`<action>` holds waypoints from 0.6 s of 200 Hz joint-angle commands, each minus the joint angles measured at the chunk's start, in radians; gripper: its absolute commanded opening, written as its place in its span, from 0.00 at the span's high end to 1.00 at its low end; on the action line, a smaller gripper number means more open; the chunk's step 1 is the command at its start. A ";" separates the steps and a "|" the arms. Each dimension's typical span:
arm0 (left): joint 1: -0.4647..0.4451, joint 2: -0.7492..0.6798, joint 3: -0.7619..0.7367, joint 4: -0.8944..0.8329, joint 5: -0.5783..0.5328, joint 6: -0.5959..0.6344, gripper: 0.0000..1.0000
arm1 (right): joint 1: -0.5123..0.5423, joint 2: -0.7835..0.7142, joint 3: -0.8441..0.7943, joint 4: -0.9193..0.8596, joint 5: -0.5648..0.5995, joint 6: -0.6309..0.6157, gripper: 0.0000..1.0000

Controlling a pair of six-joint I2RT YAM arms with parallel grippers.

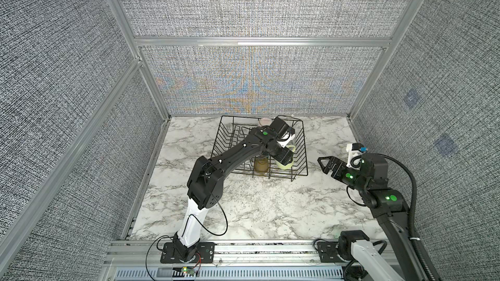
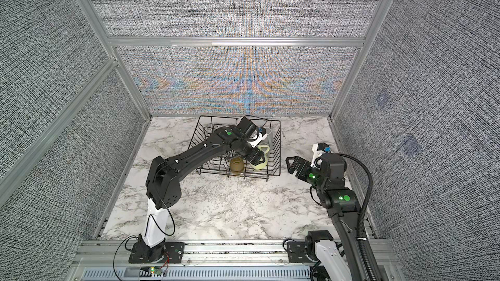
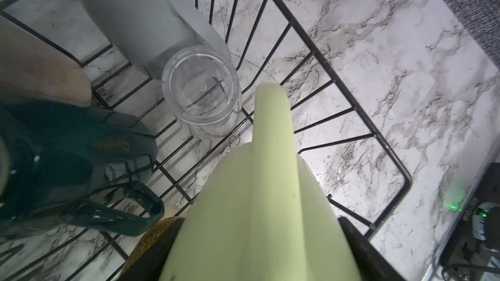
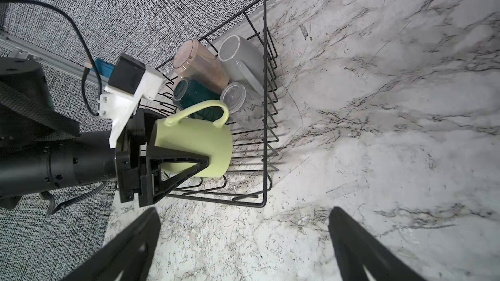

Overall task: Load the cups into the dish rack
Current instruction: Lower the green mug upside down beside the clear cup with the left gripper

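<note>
In the dish rack (image 4: 265, 158), the left pincer (image 4: 201, 148) is clamping the yellow-green cup (image 4: 216, 141) upside down, somewhat tilted. Let go like this, it would probably settle mouth down in the rack. The right pincer (image 4: 244, 210) is gaping.

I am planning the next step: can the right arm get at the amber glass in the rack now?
Probably not directly. The left tool, holding the yellow-green mug, sits between the open right tool and the amber glass, and the left arm stretches over the dish rack just beside it.
</note>
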 commanded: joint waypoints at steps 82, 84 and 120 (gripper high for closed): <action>-0.037 0.115 0.098 -0.048 -0.071 0.106 0.57 | -0.001 0.022 -0.030 0.034 -0.011 -0.005 0.03; -0.038 0.117 0.101 -0.050 -0.072 0.108 0.57 | -0.001 0.022 -0.030 0.035 -0.011 -0.006 0.03; -0.047 0.176 0.161 -0.084 -0.103 0.140 0.57 | -0.001 0.021 -0.039 0.035 -0.010 -0.009 0.03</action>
